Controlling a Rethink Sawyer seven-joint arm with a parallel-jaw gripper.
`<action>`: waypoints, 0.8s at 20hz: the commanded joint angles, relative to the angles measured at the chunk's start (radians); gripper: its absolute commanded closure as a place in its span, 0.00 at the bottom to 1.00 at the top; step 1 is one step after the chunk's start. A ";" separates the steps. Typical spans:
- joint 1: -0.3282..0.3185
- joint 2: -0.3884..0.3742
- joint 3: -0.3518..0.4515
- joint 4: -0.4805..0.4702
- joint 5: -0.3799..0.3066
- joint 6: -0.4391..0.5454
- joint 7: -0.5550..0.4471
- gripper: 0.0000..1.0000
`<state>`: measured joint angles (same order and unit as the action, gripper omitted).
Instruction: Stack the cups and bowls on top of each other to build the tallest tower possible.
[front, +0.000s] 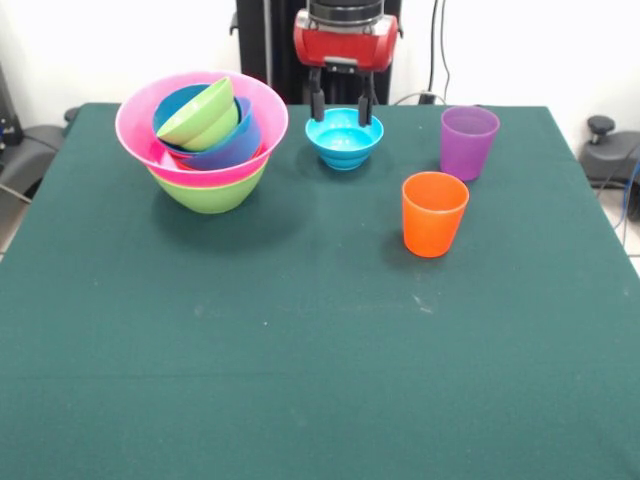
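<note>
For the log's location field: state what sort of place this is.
Probably a robotics lab or test bench. A red and black robot arm with its gripper hangs over a green cloth-covered table, cables run along the bare white wall, and plastic bowls and tumblers serve as props.

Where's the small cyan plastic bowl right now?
In the front view, the small cyan plastic bowl sits alone at the table's far middle, directly under the gripper, between the bowl tower on the picture's left and the translucent purple tumbler on its right.
</note>
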<state>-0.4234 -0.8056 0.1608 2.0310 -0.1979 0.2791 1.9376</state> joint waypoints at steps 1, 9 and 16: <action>0.041 0.112 -0.026 -0.023 -0.044 -0.090 0.110 0.00; 0.059 0.148 -0.067 0.027 -0.047 -0.157 0.121 0.00; 0.079 0.150 -0.086 0.071 -0.035 -0.192 0.134 0.00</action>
<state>-0.3744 -0.6903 0.0702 2.0389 -0.1970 0.1520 1.9376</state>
